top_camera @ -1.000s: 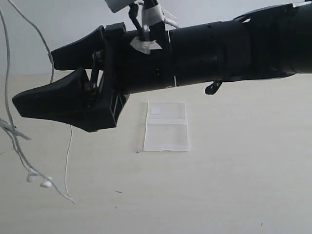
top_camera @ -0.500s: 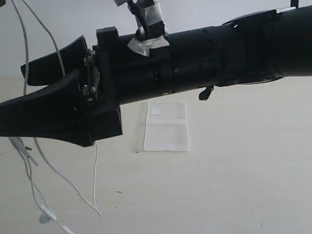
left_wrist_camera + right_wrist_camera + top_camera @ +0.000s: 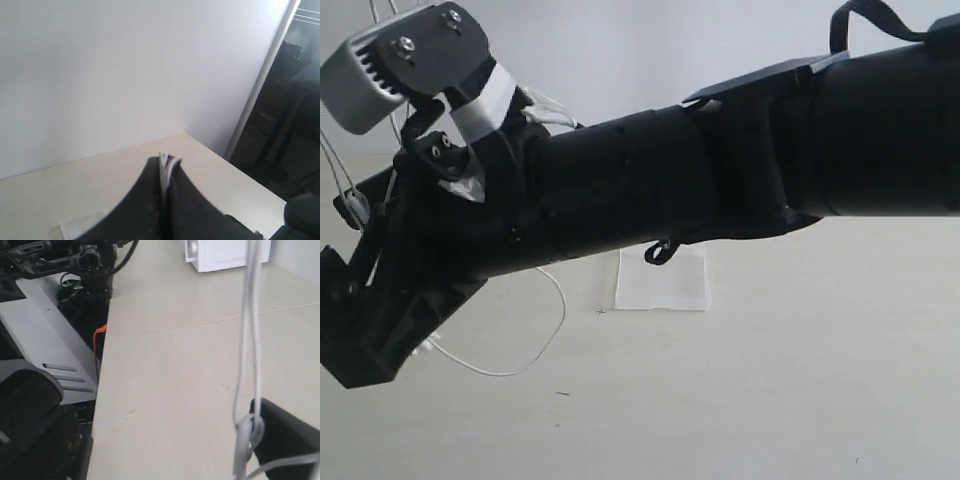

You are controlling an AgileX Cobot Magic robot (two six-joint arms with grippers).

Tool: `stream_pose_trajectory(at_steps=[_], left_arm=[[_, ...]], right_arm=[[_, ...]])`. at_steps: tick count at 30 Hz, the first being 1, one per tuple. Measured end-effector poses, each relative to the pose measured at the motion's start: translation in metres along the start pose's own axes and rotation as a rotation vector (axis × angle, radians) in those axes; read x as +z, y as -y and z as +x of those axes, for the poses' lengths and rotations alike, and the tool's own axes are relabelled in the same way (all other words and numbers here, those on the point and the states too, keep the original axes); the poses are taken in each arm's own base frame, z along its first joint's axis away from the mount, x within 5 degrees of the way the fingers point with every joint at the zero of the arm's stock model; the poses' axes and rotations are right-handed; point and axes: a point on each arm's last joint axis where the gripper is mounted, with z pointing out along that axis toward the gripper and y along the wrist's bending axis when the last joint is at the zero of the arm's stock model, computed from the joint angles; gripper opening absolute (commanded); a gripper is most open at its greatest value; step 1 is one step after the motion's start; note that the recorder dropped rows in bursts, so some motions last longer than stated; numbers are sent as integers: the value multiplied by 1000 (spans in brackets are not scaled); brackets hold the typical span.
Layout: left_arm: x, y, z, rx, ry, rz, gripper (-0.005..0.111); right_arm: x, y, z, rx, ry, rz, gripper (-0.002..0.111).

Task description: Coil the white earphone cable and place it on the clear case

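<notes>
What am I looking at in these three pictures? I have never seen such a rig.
A two-armed robot meant to coil an earphone cable. The outside camera shows its black right arm stretched close across the lens, hiding part of the clear case on the pale table; a cable loop trails below. The other pictures come from wrist cameras. The left gripper is shut on white strands. The right wrist view shows strands hanging beside one black finger; whether that gripper grips them is unclear.
</notes>
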Motion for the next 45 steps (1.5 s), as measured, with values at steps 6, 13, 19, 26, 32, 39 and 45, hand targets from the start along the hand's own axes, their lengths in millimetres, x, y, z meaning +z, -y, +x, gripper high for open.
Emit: stream_pose_trajectory(at_steps=[6,13,19,26,32,39,45], left_arm=[[0,0,0,0,3,3,0],[0,0,0,-1,4,2,0],[0,-1,-1,-1,12,-6,0],[0,-1,-1,12,11,-11,0],[-2,-2,0,90,0,-24,0],[-8,-4,10,138,-19,-36,0],[-6,-12,34,112,-90,-56,0]], right_arm=[[2,2,-18,-28,36,35,84],[1,10,-20,25,28,113,44],[0,15,-19,65,18,169,0],[0,19,-18,76,10,215,0],[-14,23,-21,66,-53,343,0],[-46,15,-27,-3,-170,427,0],[-84,16,-34,8,-273,545,0]])
